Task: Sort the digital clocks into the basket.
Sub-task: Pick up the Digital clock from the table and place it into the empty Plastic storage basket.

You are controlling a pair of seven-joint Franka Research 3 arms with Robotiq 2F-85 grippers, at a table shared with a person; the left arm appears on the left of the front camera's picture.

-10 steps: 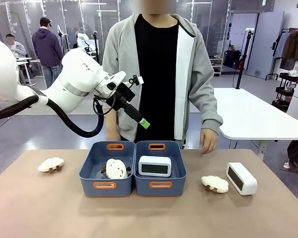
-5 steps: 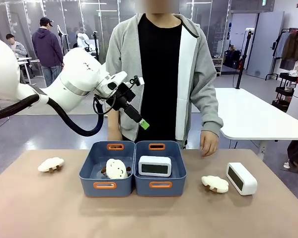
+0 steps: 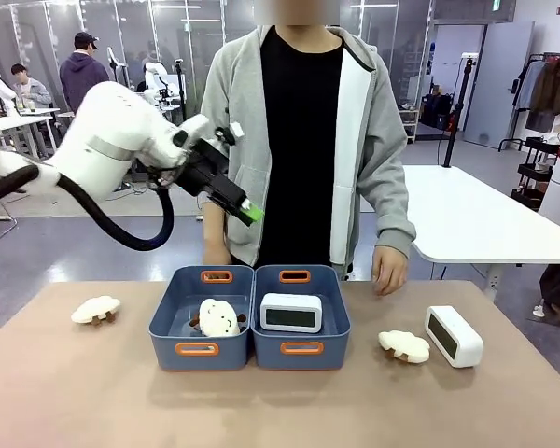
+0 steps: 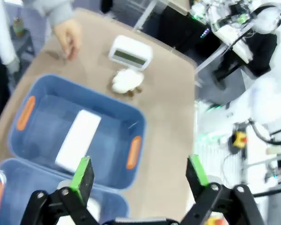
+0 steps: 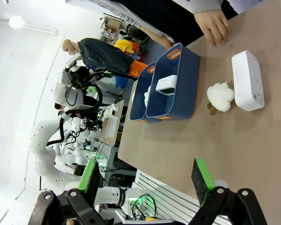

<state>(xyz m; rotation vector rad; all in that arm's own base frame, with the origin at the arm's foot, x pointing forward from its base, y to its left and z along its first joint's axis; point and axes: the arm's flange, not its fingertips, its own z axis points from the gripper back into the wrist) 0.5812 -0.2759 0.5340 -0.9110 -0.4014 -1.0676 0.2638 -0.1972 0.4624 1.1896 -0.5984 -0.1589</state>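
My left tool [image 3: 249, 212], jaws apart and empty, has drawn back; one clock [image 3: 291, 314] lies in the basket [image 3: 301, 349] below it, the other clock [image 3: 454, 336] remains far to its right.

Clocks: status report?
Left gripper, right gripper: jaws open, empty. One clock in the right basket, other clock on table. Plush sheep beside it, nothing blocking.

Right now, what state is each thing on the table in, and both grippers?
First clock, inside the right basket.
Second clock, on the table, not in a basket.
Left basket, holds the middle plush sheep.
Right basket, holds the first clock.
Left plush sheep, loose on the table.
Right plush sheep, loose beside the second clock.
Left gripper, open, empty, raised above the baskets.
Right gripper, open, empty.
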